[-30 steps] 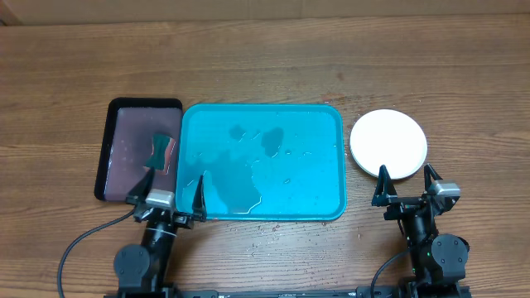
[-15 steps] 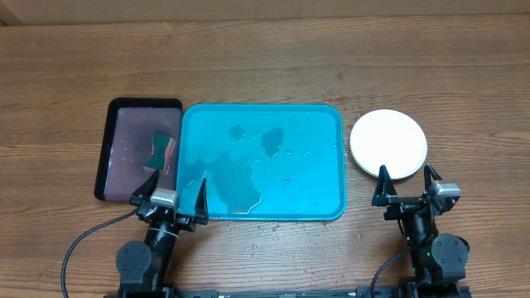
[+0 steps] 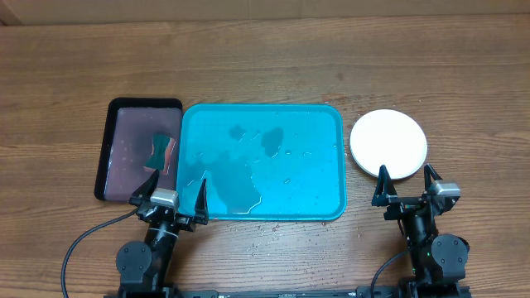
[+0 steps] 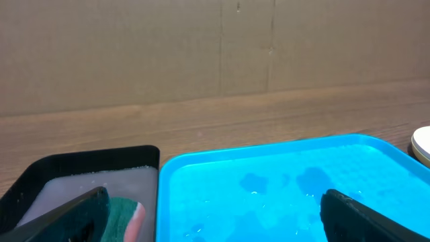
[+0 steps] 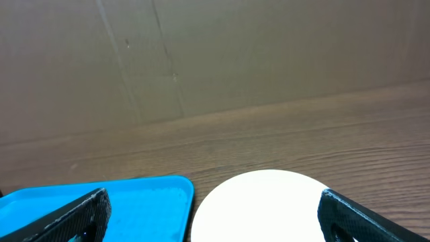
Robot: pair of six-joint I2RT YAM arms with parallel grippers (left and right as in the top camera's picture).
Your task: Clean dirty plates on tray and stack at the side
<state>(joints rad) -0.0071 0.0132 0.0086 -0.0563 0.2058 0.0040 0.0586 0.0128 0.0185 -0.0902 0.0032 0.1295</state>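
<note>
The turquoise tray (image 3: 315, 124) lies at the middle of the table, wet with puddles and holding no plates; it also shows in the left wrist view (image 4: 282, 161) and the right wrist view (image 5: 148, 202). A white plate (image 3: 388, 143) lies on the table right of the tray, also in the right wrist view (image 5: 259, 208); whether other plates lie under it I cannot tell. No blue or yellow-green plate shows. My left gripper (image 3: 171, 189) is open and empty at the tray's near left corner. My right gripper (image 3: 405, 182) is open and empty just near the white plate.
A black tray (image 3: 116, 116) with soapy water and a green-and-pink sponge (image 3: 160, 149) sits left of the turquoise tray, touching it. Water drops lie on the wood near the tray's front edge. A cardboard wall stands behind the table.
The left gripper has barely moved. Nothing else has moved.
</note>
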